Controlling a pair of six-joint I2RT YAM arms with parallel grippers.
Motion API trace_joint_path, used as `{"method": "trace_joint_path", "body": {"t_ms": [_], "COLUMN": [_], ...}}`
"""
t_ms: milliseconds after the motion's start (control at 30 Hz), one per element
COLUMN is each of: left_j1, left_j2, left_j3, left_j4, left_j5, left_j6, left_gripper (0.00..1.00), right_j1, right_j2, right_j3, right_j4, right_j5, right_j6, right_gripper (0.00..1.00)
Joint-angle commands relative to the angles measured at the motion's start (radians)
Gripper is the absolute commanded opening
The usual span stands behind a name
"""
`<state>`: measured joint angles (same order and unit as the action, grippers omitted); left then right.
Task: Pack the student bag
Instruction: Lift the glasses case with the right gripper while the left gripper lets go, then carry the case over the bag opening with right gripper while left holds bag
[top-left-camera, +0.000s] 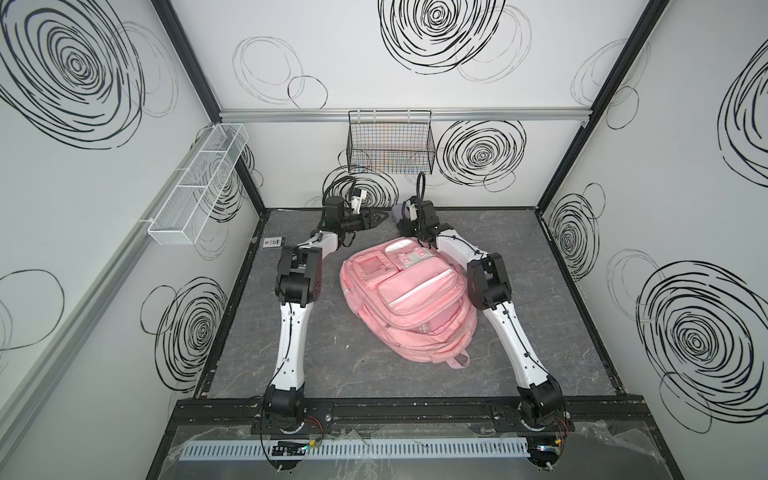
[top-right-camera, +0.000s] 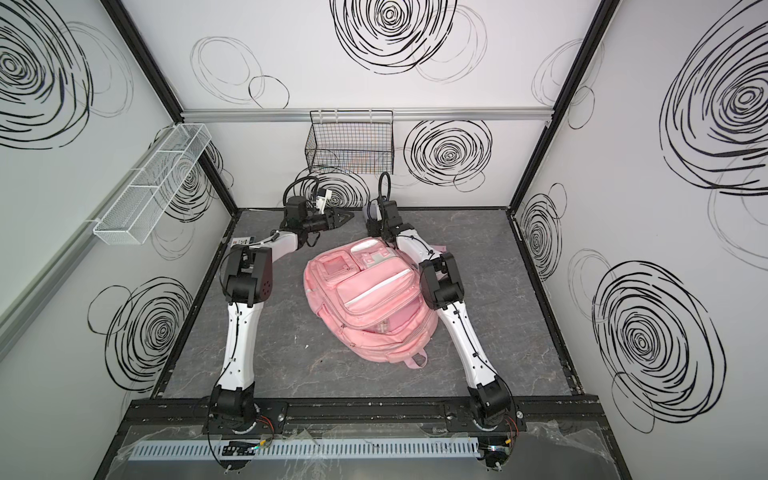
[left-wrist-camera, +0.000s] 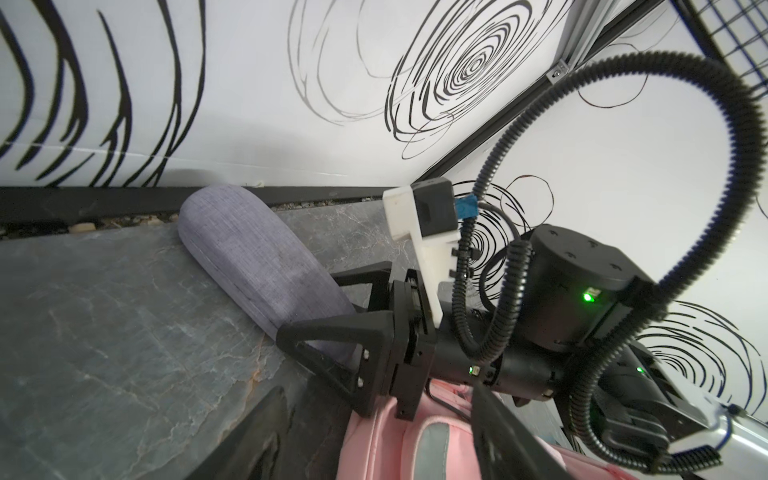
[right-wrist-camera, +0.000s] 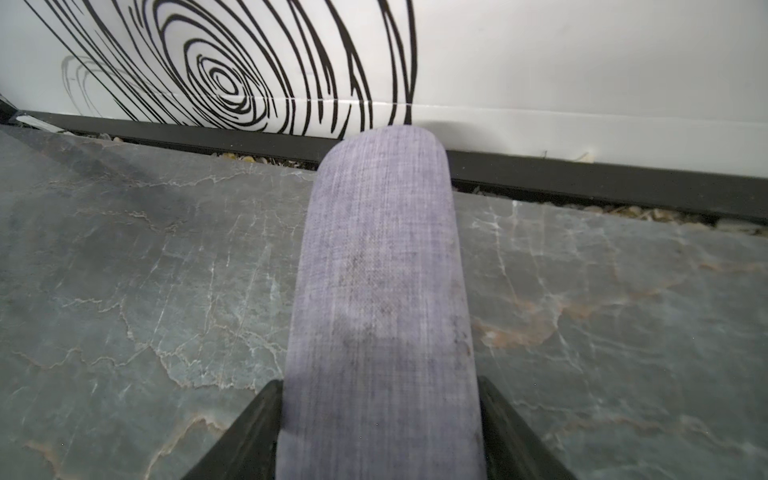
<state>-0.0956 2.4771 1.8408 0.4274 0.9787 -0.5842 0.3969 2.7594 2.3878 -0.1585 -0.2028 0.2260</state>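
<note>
lilac fabric case on marbled table near back wall; wire basket above.

My two top views look down from high at six o'clock, both showing the whole table and student bag. My wrist views sit low and close — right faces twelve o'clock, left about two — and both catch the lilac case.

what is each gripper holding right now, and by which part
The right gripper grips the lilac fabric case by its end nearer the student bag. The left gripper is open and holds nothing.
</note>
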Motion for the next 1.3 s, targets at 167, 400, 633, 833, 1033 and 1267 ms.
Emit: {"method": "trace_joint_path", "body": {"t_ms": [167,400,633,833,1033,1267], "left_j1": [0.035,0.054,0.004,-0.147,-0.425,-0.772], "left_j2": [-0.196,-0.381,-0.589,-0.775,-0.996,-1.193], "left_j3": [-0.114,-0.285,-0.377,-0.384,-0.491,-0.73], "left_j4": [0.02,0.044,-0.101,-0.348,-0.59,-0.647], "left_j5": [-0.109,-0.234,-0.407,-0.525,-0.647,-0.796], "left_j6": [0.066,0.053,0.203,0.468,0.703,0.756], "left_gripper": [0.72,0.72,0.73,0.76,0.88,0.97], "right_j1": [-0.07,-0.152,-0.219,-0.251,-0.263,-0.264], "right_j2": [-0.335,-0.497,-0.68,-0.856,-1.09,-1.453], "right_j3": [-0.453,-0.684,-0.86,-0.965,-1.143,-1.403], "right_j4": [0.152,0.218,0.266,0.222,0.158,0.083], "right_j5": [-0.066,-0.103,-0.104,-0.099,-0.117,-0.154], "right_j6": [0.066,0.143,0.176,0.177,0.192,0.197], "right_gripper": [0.37,0.35,0.33,0.33,0.32,0.33]}}
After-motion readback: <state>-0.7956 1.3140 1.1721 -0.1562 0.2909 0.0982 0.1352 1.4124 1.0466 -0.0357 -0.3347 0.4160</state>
